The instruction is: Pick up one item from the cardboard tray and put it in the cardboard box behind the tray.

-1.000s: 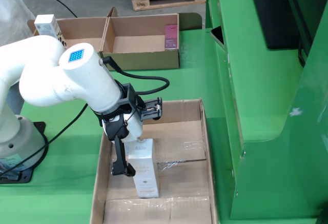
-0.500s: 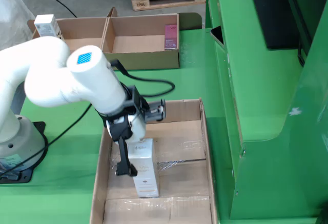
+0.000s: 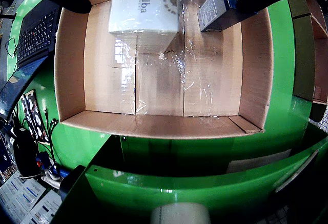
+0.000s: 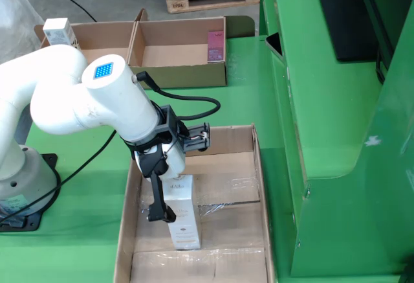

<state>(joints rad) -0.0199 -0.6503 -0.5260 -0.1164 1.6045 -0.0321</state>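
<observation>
**Reaching for the white carton**

We see our end effector (image 4: 169, 213) straddling the white carton (image 4: 181, 215), which stands upright in the cardboard tray (image 4: 259, 186); we cannot tell whether it has clamped. The carton stays upright so the fingers flank its narrow sides. The cardboard box (image 4: 178, 56) waits at twelve o'clock on the green tabletop (image 4: 246, 105).
</observation>
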